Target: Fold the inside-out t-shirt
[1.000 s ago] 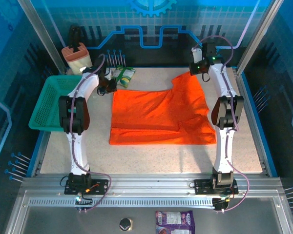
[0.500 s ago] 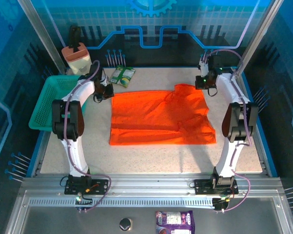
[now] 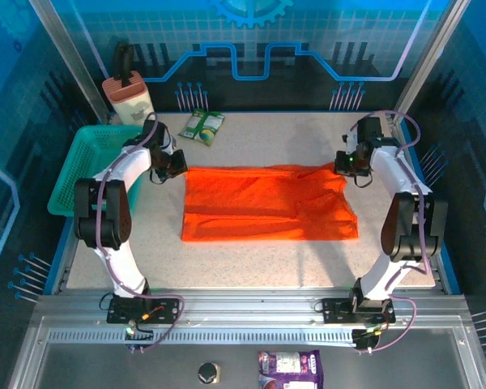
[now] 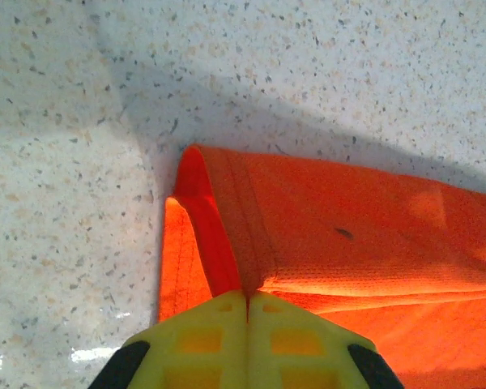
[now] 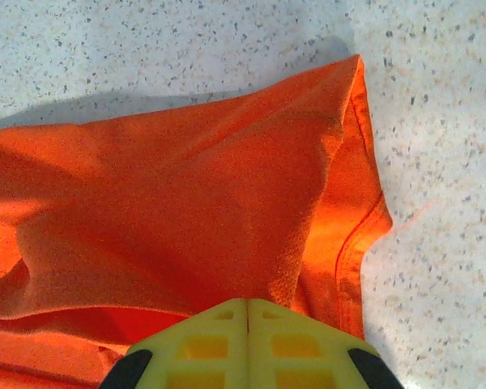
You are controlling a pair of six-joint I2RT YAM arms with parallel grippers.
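Note:
The inside-out t-shirt [image 3: 267, 203], bright orange-red, lies as a wide rectangle in the middle of the table, its far part doubled over toward the front. My left gripper [image 3: 176, 164] is shut on the cloth at the far left corner; in the left wrist view the t-shirt's hemmed edge [image 4: 243, 235] runs straight into the closed yellow fingertips [image 4: 247, 298]. My right gripper [image 3: 346, 164] is shut on the far right corner, and the right wrist view shows a raised fold of the t-shirt [image 5: 227, 203] pinched between its closed fingertips [image 5: 248, 303].
A teal mesh basket [image 3: 83, 170] stands at the table's left edge. A green packet [image 3: 202, 126] lies at the back, and a beige bottle [image 3: 128, 95] stands in the back left corner. Speckled tabletop [image 3: 251, 263] stretches in front of the shirt.
Both grippers have carried the shirt's far edge toward the front and the right one has lowered its corner. The raised back part has come down and the shirt has become a shorter, flatter rectangle.

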